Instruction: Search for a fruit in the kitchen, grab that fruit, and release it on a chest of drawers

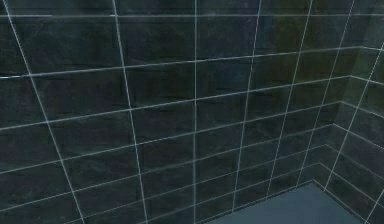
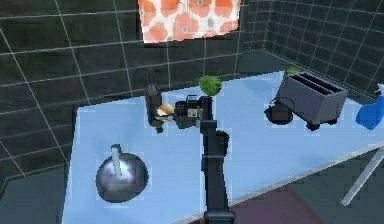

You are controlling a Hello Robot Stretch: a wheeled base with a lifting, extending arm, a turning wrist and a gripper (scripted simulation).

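**On the desk, at the arm's far end: a green round thing**

Toward the back of the pale blue desk (image 2: 250, 140) lies a green round thing (image 2: 209, 83), about the shape and colour of an apple, though too small to name with certainty. It rests on the desk top just beyond the two white marked squares (image 2: 205, 104) at the end of the arm (image 2: 212, 165), which rises as a dark bar from the arm side view's bottom edge.

Left of those squares is the gripper (image 2: 177, 110), its dark body low over the desk. A small tan thing (image 2: 162, 110) lies right at its fingers, and whether they touch it cannot be told. Because things lie on the desk at and behind the gripper, it cannot be told whether it holds anything, nor how its fingers are set.

Just left of the tan thing stands a dark bottle (image 2: 152, 92), upright. Nearer the desk's front left corner, well apart from the gripper, sits a metal bowl (image 2: 122, 180) with a handle-like piece sticking up from it.

To the arm side view's right are a dark kettle (image 2: 278, 110) and, just beside it, a grey toaster (image 2: 314, 96). Another bit of green (image 2: 292, 71) shows behind the toaster. A blue bottle (image 2: 372, 108) stands at the right edge.

Behind the desk is a dark tiled wall (image 2: 60, 50) bearing a picture (image 2: 190, 18) of orange-red flowers.

The forward view faces dark tiles (image 1: 150, 100) close up, with a pale blue-grey surface (image 1: 320, 205) at its lower right corner.
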